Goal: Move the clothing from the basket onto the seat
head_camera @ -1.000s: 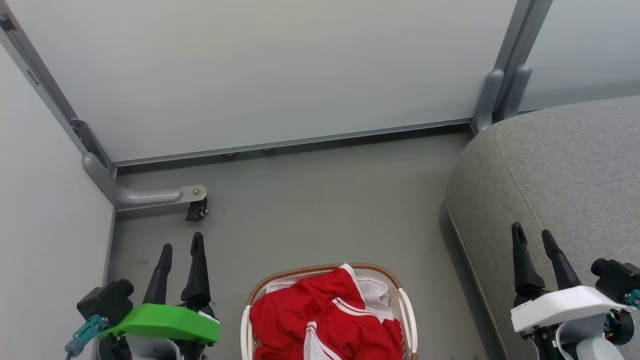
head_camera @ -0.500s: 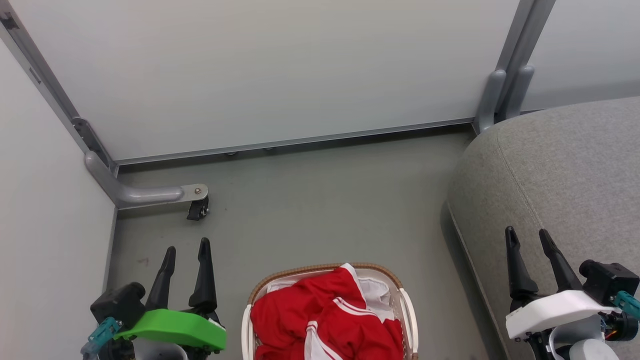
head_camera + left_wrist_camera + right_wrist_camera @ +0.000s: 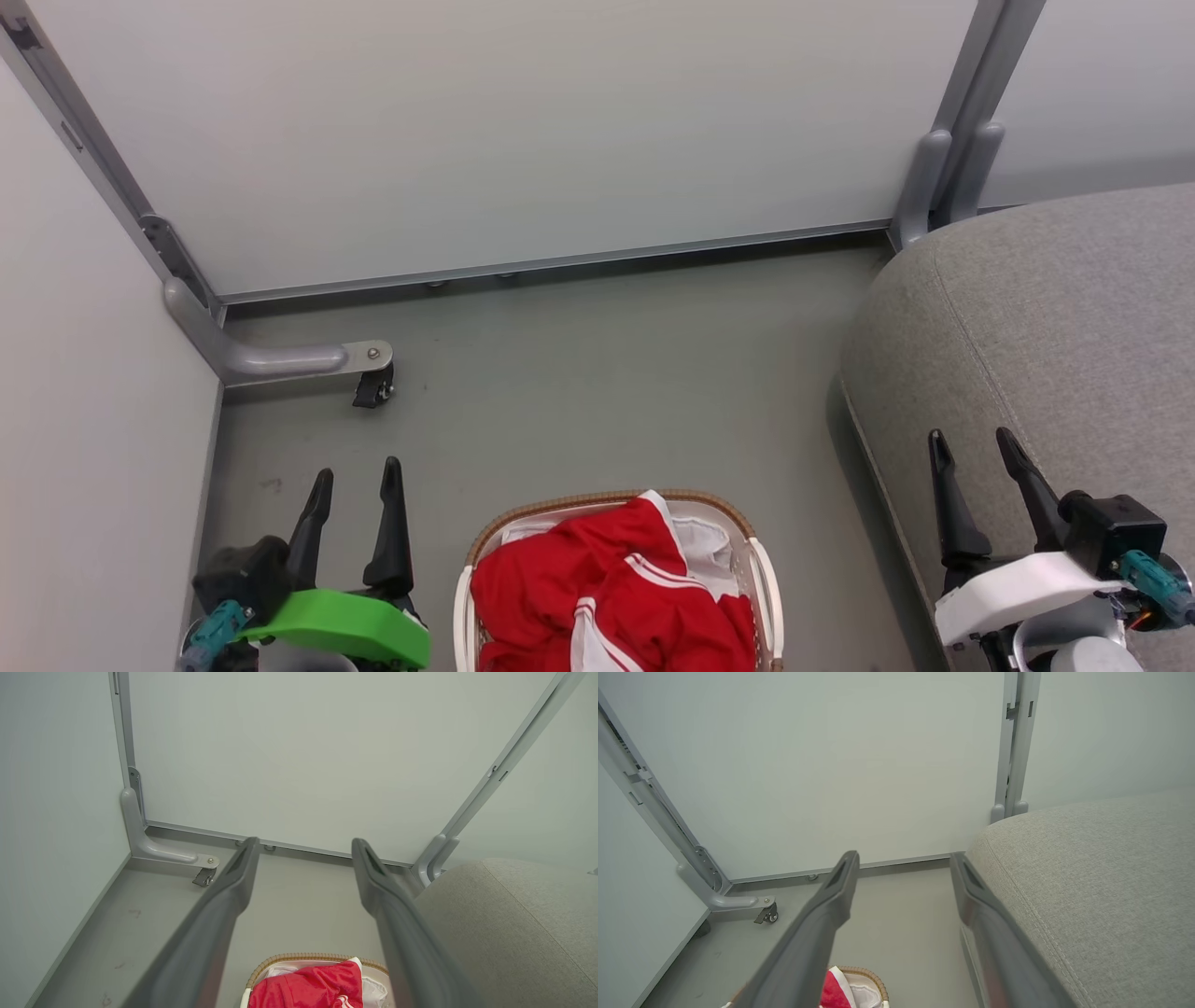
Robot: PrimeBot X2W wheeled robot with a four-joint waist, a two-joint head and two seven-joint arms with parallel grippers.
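Note:
Red clothing with white stripes lies heaped in the white basket with its brown woven rim, on the floor at the bottom middle of the head view. The grey seat fills the right side. My left gripper stands open to the left of the basket, above the floor. Over the seat's front edge my right gripper is open too. Both hold nothing. The left wrist view has the clothing, basket rim and seat past its open fingers. The right wrist view shows the seat and a bit of clothing.
Pale partition panels close off the back and left. A grey metal foot with a black caster juts onto the floor at the back left. Another post stands by the seat's far corner. Grey floor lies between basket and panels.
Both grippers have drawn back toward the bottom of the head view, the left shifting right and the right shifting left. Both stay open. The camera has shifted slightly.

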